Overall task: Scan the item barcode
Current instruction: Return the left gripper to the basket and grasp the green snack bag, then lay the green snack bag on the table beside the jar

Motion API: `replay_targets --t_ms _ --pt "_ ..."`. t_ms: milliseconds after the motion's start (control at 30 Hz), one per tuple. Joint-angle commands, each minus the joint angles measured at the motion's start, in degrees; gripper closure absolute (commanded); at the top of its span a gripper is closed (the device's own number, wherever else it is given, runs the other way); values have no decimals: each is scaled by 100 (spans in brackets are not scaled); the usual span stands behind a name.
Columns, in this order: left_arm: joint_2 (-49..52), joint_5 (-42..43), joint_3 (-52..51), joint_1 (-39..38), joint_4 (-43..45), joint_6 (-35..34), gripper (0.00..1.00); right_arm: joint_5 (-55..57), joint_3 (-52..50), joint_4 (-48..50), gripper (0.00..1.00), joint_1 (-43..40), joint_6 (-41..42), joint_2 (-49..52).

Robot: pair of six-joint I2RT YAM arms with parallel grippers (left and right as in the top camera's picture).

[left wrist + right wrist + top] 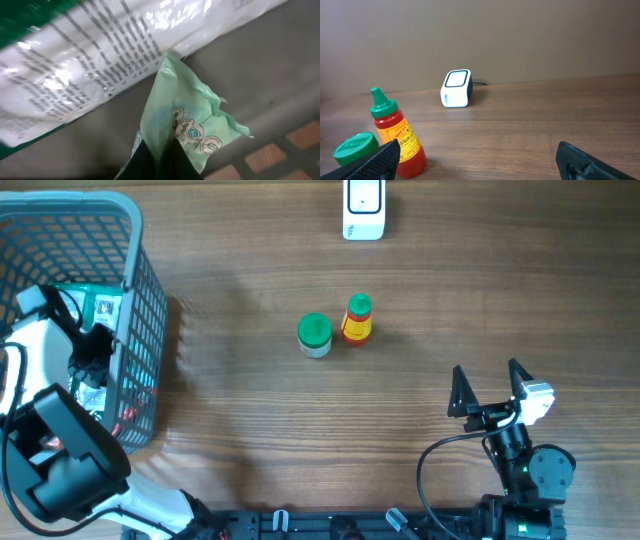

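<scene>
Down inside the grey mesh basket [135, 240], my left gripper [92, 345] is shut on the edge of a pale green packet [187, 117] with round printed seals. The left wrist view shows the packet pinched between the two dark fingers [142, 162]. A larger white and green printed bag [75, 75] lies just behind it. No barcode shows on the packet. The white scanner [363, 208] stands at the far edge of the table, also visible in the right wrist view [456, 88]. My right gripper [490, 385] rests open at the near right, holding nothing.
A red sriracha bottle [357, 319] with a green cap and a green-lidded jar [314, 334] stand side by side mid-table, between the basket and the right arm. The basket's mesh walls surround the left gripper. The white and green bag [100, 307] shows through the basket top.
</scene>
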Motion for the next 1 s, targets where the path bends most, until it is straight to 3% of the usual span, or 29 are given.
replay_targets --t_ms 0,267,567,967 --pt "-343 -7 785 -15 -247 -55 96 55 -4 9 0 -13 11 -20" --pt "-1821 129 1381 -17 -125 -120 96 57 -4 9 0 -13 11 -20" --pt "-3659 2221 1377 -249 562 -317 96 57 -4 9 0 -13 9 -20" --pt "-3530 2190 1333 -2559 -507 -247 96 55 -4 9 0 -13 9 -20"
